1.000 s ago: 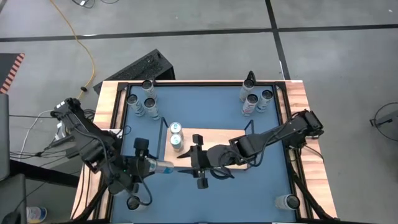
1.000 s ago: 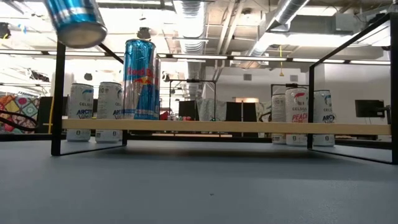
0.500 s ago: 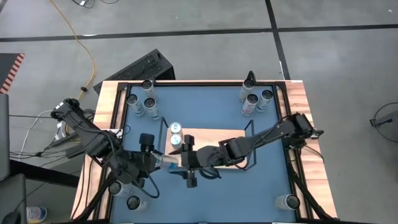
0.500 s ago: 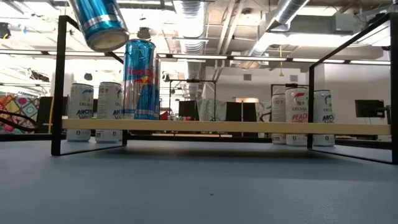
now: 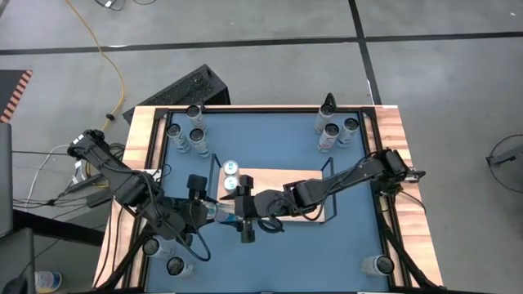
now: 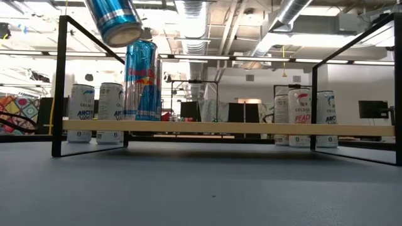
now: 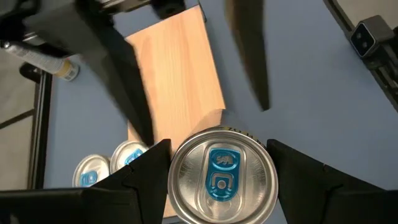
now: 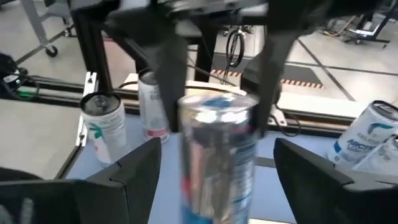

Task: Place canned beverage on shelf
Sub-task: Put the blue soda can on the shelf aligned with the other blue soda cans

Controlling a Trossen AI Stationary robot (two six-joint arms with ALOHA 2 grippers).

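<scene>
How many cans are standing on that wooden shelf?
2: slim blue-and-silver cans side by side at the light-wood shelf's left end. A third can hangs in the left claw.

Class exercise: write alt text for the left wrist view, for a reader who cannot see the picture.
Seen end-on, a silver can top with a blue tab sits gripped between the left tool's two dark fingers. Beyond it lie the shelf's light-wood board on the blue tabletop, two more can tops beside the board, and the right tool's dark fingers spread above.
</scene>
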